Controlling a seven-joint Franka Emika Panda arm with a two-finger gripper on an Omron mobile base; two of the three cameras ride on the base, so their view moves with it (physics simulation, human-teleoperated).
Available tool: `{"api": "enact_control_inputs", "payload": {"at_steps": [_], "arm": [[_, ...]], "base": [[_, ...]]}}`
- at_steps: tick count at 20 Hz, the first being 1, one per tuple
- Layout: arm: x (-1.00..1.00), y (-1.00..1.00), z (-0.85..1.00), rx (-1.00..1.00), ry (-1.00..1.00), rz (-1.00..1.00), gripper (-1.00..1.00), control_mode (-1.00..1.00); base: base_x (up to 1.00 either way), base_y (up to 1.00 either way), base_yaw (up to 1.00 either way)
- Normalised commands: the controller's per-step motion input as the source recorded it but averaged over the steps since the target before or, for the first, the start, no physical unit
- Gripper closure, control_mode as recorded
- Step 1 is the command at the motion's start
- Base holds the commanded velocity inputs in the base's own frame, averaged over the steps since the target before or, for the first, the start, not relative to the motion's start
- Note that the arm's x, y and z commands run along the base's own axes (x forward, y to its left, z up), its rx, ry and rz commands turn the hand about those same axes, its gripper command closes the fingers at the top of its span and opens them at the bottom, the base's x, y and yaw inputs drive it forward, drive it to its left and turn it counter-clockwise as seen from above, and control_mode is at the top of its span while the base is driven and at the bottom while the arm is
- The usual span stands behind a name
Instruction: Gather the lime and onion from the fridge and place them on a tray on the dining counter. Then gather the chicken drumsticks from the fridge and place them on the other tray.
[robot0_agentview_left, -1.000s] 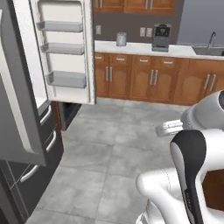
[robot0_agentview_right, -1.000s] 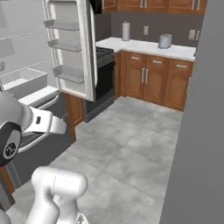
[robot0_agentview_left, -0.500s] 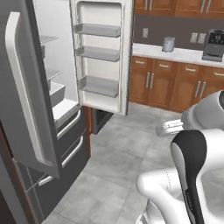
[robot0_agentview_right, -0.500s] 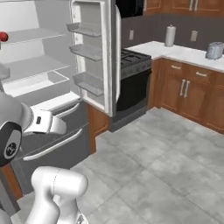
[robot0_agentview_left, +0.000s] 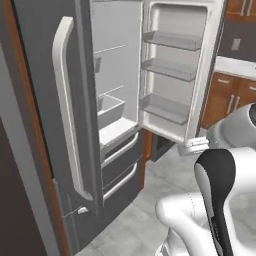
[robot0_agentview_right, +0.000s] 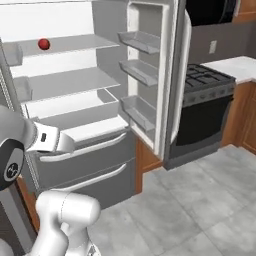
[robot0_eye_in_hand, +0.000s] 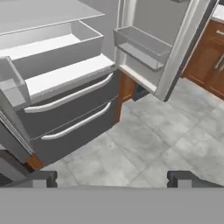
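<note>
the hand (robot0_eye_in_hand: 112, 178) stayed spread wide and empty, aimed down at the 2 lower drawers of the fridge (robot0_agentview_right: 85, 160). the base had swung round to face its open interior; the onion (robot0_agentview_right: 44, 44) sat on an upper shelf, now likely within reach.

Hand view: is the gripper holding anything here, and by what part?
Nothing is held. The gripper is open and empty, facing the fridge drawers.

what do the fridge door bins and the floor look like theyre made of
Door bins: probably translucent grey plastic, since the door's white liner shows faintly through their fronts. Floor: grey stone or ceramic tile, matte, with mottled patches and thin straight grout lines between large slabs.
</note>
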Motion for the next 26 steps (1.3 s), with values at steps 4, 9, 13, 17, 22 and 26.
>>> {"api": "enact_control_inputs", "payload": {"at_steps": [4, 9, 13, 17, 22, 26], "arm": [[0.00, 0.00, 0.00, 0.00, 0.00, 0.00, -1.00, 1.00], [0.00, 0.00, 0.00, 0.00, 0.00, 0.00, -1.00, 1.00], [0.00, 0.00, 0.00, 0.00, 0.00, 0.00, -1.00, 1.00], [0.00, 0.00, 0.00, 0.00, 0.00, 0.00, -1.00, 1.00], [0.00, 0.00, 0.00, 0.00, 0.00, 0.00, -1.00, 1.00], [0.00, 0.00, 0.00, 0.00, 0.00, 0.00, -1.00, 1.00]], "base": [[0.66, -0.20, 0.47], [0.62, -0.41, 0.46], [0.53, -0.45, 0.44], [0.62, -0.26, 0.42], [0.48, -0.17, 0.36], [0.31, -0.53, 0.18]]}}
